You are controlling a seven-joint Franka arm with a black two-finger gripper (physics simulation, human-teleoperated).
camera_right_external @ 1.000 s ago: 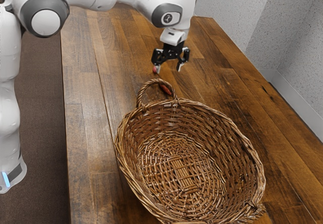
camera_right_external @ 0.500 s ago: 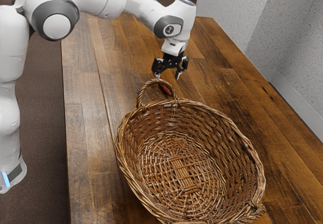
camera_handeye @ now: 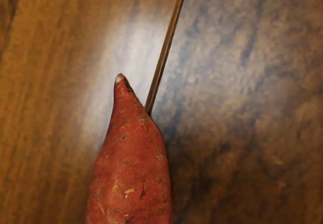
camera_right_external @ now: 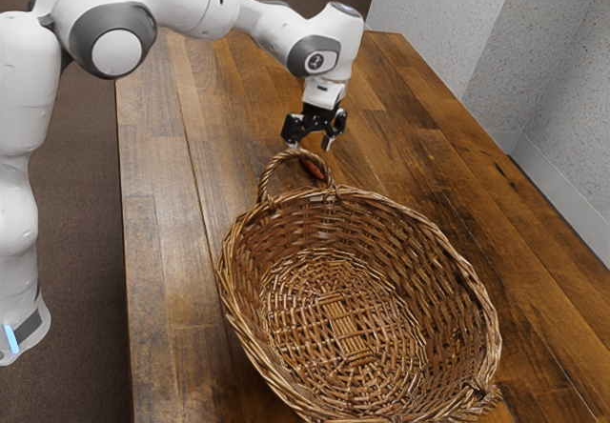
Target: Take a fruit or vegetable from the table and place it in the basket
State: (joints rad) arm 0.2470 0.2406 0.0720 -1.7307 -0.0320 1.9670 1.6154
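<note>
My gripper stands open just above and behind the basket's handle, its two fingertips apart and pointing down. A reddish sweet potato lies on the table, partly hidden behind the handle of the wicker basket. In the wrist view the sweet potato is large and close under my hand, its narrow tip on bare wood and its other end cut off by the lower edge. Nothing lies inside the basket.
The wooden table spreads around the basket, with its long edge running near the arm's base. A speckled grey wall rises beyond the table's far side at the exterior view's right.
My hand has come lower and shifted slightly toward the exterior view's left, with the gripper staying open. The basket has not moved.
</note>
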